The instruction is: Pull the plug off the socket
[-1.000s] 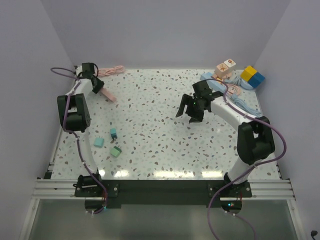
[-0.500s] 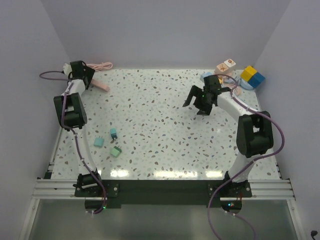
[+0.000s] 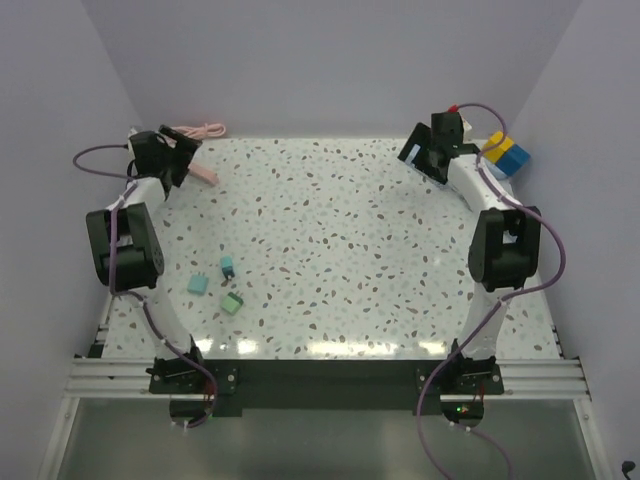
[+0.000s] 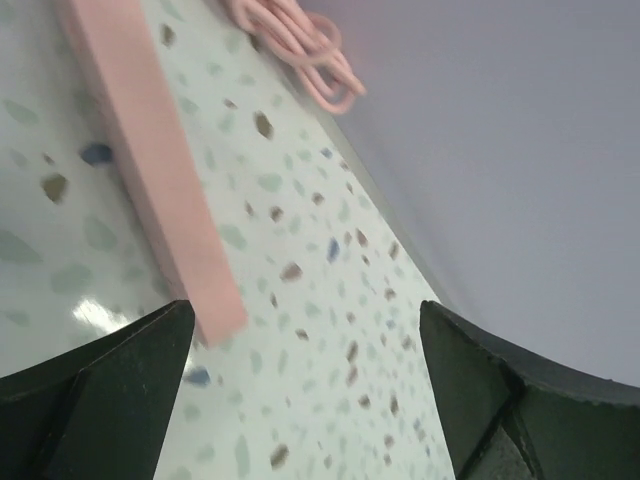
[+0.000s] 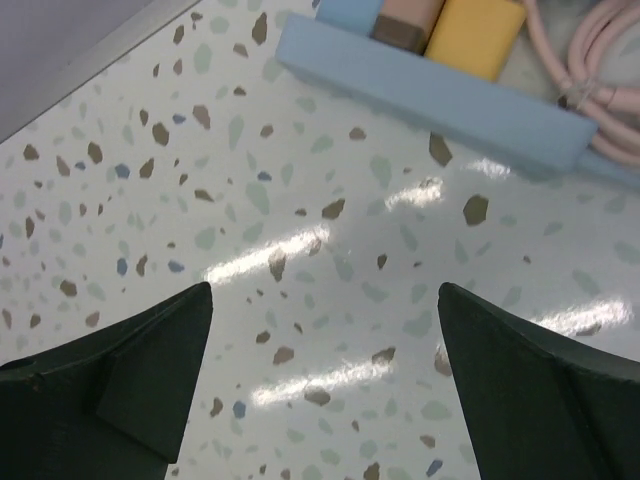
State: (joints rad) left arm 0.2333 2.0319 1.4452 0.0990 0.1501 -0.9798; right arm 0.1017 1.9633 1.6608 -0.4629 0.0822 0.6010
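Risk of dragging the whole strip

Plugs sit in the blue socket strip [image 5: 440, 95] at the upper right of my right wrist view, with the yellow plug [image 5: 478, 35] nearest the pink cable [image 5: 600, 60]. If I tug one with nothing pinning the strip, I expect it to lift or slide along. My right pincer [image 5: 325, 290] hangs wide open over the table [image 5: 300, 200], holding nothing. My left pincer [image 4: 305, 305] gapes equally wide and empty beside the pink strip [image 4: 150, 170]; whether they touch I cannot tell.
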